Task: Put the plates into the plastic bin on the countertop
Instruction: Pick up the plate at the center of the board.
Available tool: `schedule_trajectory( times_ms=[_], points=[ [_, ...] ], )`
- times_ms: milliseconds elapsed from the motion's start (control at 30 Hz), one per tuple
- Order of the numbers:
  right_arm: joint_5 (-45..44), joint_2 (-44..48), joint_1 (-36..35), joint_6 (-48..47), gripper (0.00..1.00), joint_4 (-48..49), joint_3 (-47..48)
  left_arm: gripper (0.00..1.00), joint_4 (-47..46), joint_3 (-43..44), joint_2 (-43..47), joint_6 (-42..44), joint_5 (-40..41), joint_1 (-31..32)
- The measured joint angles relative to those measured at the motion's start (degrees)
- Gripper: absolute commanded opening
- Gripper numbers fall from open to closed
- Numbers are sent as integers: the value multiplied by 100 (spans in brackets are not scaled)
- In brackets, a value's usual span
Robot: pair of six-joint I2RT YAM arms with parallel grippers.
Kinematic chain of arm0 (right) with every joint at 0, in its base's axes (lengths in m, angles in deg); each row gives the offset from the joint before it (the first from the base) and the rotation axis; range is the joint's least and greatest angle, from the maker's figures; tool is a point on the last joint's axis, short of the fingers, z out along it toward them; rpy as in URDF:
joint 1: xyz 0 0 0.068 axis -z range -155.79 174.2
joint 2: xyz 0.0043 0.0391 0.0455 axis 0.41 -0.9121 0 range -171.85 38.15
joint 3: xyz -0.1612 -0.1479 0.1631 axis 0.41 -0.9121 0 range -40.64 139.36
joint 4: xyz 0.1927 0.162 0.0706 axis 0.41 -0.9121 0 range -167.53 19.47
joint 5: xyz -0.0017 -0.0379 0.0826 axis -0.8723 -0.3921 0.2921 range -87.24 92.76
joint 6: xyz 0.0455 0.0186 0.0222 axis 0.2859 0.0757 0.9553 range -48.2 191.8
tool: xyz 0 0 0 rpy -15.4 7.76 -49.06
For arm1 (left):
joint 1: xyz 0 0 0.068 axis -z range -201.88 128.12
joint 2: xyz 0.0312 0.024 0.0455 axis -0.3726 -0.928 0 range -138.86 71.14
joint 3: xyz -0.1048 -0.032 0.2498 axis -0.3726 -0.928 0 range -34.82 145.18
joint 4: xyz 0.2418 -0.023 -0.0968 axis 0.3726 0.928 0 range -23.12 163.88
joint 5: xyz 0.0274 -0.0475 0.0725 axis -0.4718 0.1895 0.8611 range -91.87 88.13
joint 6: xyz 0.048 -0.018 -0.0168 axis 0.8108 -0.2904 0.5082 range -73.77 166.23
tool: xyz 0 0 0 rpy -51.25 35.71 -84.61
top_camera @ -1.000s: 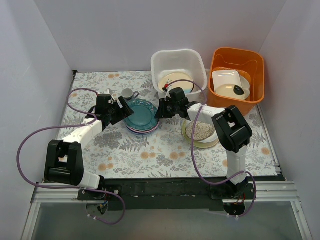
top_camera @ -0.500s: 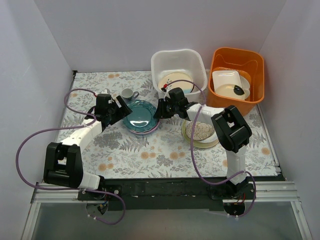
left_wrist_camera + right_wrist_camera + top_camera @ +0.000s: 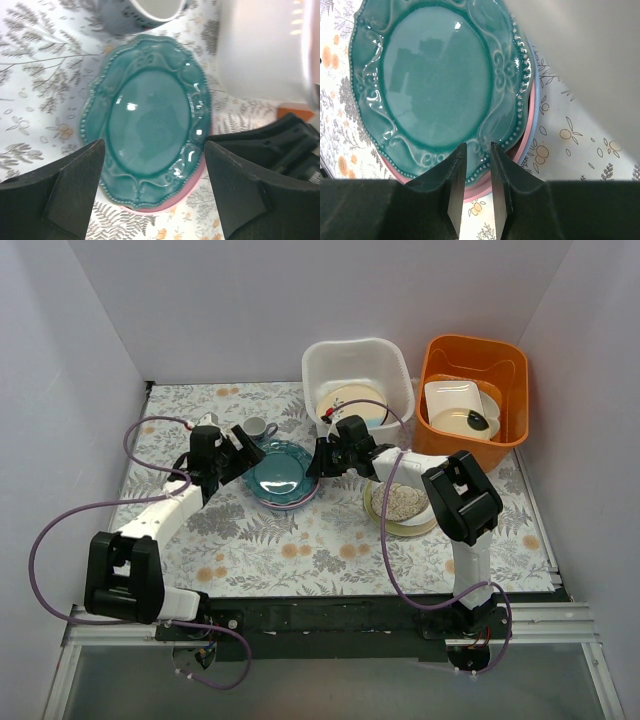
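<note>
The scalloped teal plate (image 3: 276, 473) lies on top of a pink plate (image 3: 165, 207) and a blue plate (image 3: 535, 131) on the countertop (image 3: 300, 540). My left gripper (image 3: 243, 453) is open at the stack's left side, its fingers spread wide above the teal plate's left rim (image 3: 154, 150). My right gripper (image 3: 318, 458) is at the plate's right rim, its fingers almost together over that rim (image 3: 477, 146), which seems to be gripped between them. The white plastic bin (image 3: 312, 368) behind holds a cream plate (image 3: 350, 400) on others. A speckled beige plate (image 3: 401, 502) lies on a cream-green one at the right.
A small grey cup (image 3: 256, 428) stands just behind the left gripper and shows in the left wrist view (image 3: 145, 12). The orange tub (image 3: 440, 365) at the back right holds a squarish white dish (image 3: 452, 398). The bin's wall (image 3: 580, 60) is close beside the stack.
The teal plate has shifted slightly left on the stack. The right gripper stayed in place, and the left gripper moved a little back and up toward its rim.
</note>
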Motion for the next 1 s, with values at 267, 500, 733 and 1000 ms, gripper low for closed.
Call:
schedule_trajectory(
  times_ms=[267, 500, 733, 1000],
  points=[
    [-280, -13, -101, -11, 33, -339, 157, 81, 555, 105, -345, -122, 627, 0],
    [-507, -13, -184, -76, 33, -748, 354, 82, 804, 177, -621, -162, 909, 0],
    [-938, -11, -313, -188, 40, -1303, 623, 82, 866, 199, -793, -164, 984, 0],
    [-1390, -11, -398, -339, 45, -1810, 831, 82, 894, 208, -820, -162, 984, 0]
  ],
)
